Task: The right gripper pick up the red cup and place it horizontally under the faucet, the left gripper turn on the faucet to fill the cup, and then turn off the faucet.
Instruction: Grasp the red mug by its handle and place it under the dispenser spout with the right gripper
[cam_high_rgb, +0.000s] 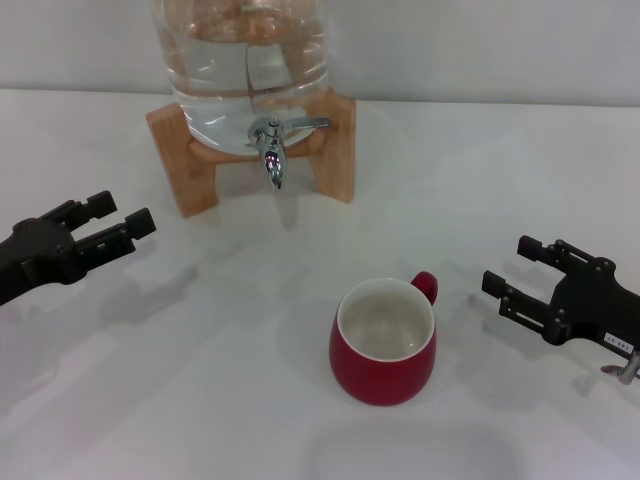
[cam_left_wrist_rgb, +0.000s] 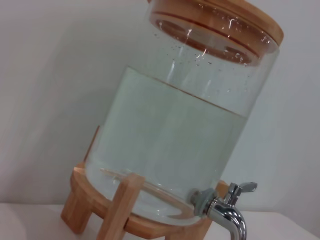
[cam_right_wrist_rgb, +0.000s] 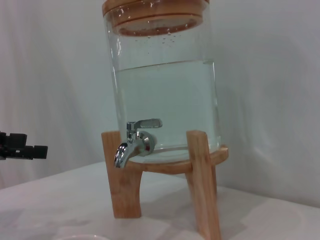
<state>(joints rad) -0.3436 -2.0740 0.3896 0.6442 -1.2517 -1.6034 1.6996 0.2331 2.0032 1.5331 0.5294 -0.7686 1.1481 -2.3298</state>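
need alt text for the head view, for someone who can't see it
A squat red ceramic mug with a cream inside stands upright on a white table, between two open black grippers: left gripper, right gripper. Behind it, a clear water jar on a wooden stand carries a chrome faucet.

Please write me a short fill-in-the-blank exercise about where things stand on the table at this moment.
1. The red cup stands upright on the ____.
2. The faucet is fitted to a clear jar resting on a ____ stand.
3. The right gripper has its fingers ____, beside the cup without touching it.
4. The left gripper holds ____.

Missing words: table; wooden; open; nothing
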